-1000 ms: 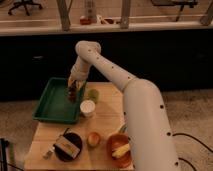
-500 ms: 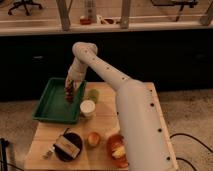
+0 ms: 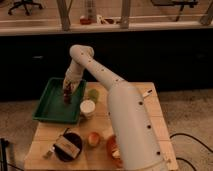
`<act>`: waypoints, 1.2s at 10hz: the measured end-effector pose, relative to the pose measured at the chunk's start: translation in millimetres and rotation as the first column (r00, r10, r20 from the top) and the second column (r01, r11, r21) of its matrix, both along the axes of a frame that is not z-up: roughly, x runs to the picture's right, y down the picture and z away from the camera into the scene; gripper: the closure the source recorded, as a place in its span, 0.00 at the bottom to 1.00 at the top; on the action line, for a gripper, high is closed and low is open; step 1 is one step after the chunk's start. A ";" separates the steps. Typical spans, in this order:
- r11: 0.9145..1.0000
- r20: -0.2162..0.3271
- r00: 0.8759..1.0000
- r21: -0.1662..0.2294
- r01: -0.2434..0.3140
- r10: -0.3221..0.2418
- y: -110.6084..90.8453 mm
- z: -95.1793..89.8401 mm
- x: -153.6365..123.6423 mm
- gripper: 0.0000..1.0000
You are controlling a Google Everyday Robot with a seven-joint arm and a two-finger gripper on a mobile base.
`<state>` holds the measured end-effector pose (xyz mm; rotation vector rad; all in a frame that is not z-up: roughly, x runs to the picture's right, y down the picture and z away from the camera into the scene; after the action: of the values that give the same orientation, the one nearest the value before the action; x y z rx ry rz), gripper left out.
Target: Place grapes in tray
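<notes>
The green tray lies at the back left of the wooden table. My arm reaches over from the right. My gripper is above the right half of the tray, pointing down. It is shut on the grapes, a small dark reddish cluster that hangs just below it, close over the tray floor. I cannot tell if the grapes touch the tray.
A white cup stands right of the tray, with a green round item behind it. A yellow-red fruit, a black bowl holding a packet and an orange bowl are near the front edge.
My gripper has moved left with the grapes, from the tray's right rim to above the tray's inside, and slightly lower.
</notes>
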<state>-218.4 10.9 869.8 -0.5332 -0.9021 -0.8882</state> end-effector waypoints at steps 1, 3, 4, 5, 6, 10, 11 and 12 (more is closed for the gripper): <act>1.000 0.001 1.000 -0.007 0.004 -0.004 3.8 3.7 -1.4 1.00; 1.000 0.004 1.000 -0.020 0.008 -0.008 11.8 11.9 -5.6 1.00; 1.000 0.008 1.000 -0.026 0.013 -0.013 15.6 14.4 -9.6 1.00; 0.999 0.012 1.000 -0.032 0.017 -0.016 18.1 15.9 -12.6 1.00; 0.999 0.015 1.000 -0.039 0.020 -0.019 21.6 19.0 -14.7 1.00; 0.996 0.036 0.999 -0.076 0.037 -0.035 29.8 24.6 -24.7 0.75; 0.996 0.046 0.998 -0.085 0.040 -0.037 31.6 25.7 -26.3 0.65; 0.995 0.052 0.998 -0.094 0.043 -0.038 33.2 27.3 -25.7 0.56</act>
<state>-244.1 44.0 897.1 -0.6158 -0.9861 -0.9021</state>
